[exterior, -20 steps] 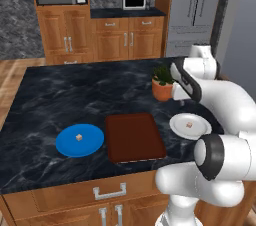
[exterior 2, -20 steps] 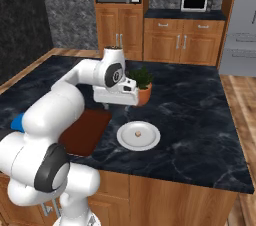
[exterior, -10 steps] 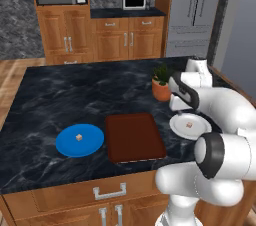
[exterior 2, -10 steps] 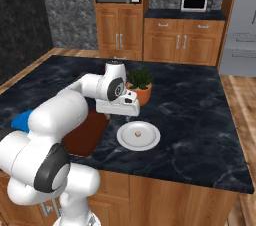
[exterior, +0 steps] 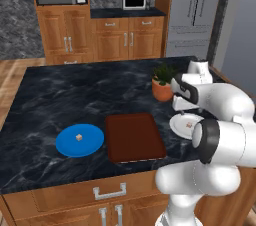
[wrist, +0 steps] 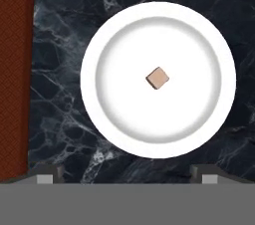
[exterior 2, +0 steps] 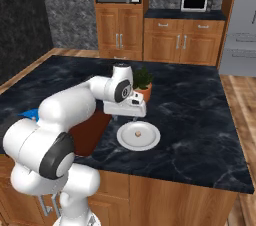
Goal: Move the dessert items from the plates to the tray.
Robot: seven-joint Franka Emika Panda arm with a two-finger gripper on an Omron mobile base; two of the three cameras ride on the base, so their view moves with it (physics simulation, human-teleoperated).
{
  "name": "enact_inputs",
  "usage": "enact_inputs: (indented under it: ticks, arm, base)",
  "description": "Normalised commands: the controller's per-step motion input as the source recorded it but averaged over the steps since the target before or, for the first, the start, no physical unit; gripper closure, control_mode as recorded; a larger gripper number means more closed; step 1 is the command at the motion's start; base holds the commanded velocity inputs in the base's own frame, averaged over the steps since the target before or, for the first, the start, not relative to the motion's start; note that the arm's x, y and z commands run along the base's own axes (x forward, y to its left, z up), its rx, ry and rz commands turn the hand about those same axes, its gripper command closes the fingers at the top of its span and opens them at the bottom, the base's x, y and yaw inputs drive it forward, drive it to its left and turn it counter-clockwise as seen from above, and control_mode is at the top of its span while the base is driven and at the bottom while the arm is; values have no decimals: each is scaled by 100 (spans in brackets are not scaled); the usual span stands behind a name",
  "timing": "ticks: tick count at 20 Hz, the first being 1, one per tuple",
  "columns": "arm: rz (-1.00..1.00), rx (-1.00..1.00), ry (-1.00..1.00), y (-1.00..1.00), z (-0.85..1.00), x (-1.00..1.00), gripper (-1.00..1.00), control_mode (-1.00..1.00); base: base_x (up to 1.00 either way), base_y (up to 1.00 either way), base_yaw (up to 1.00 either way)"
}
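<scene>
A white plate (wrist: 101, 45) lies on the dark counter with one tiny tan dessert cube (wrist: 158, 78) at its centre. My gripper (wrist: 127, 177) hangs open straight above it, fingertips (wrist: 47, 176) spread wide and apart from the plate. From the right base view the gripper (exterior 2: 126, 118) hovers just over the white plate (exterior 2: 150, 142) and its cube (exterior 2: 138, 133). The blue plate (exterior: 92, 145) holds the other cube (exterior: 78, 137) at the counter's left. The reddish-brown tray (exterior: 134, 137) lies between the two plates with nothing on it.
A plant in a terracotta pot (exterior: 162, 89) stands just behind the white plate (exterior: 179, 126), close to my hand. The tray's edge (wrist: 12, 79) runs along the left of the hand view. Cabinets and a microwave stand beyond the island.
My arm has swung toward the front of the counter and lowered, bringing the open gripper from near the plant pot to above the white plate. The plates, cubes and tray have not moved.
</scene>
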Motion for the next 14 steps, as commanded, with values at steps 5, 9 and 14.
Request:
enact_inputs:
  ticks: [5,9,14]
  arm:
    - [0,-1,10,-31,-4,31,-100,-100]
    - [0,0,11,-28,-8,29,-100,-100]
    - [0,0,6,-3,-21,25,-100,-100]
  base:
    - [0,0,0]
    - [0,0,0]
    - [0,0,0]
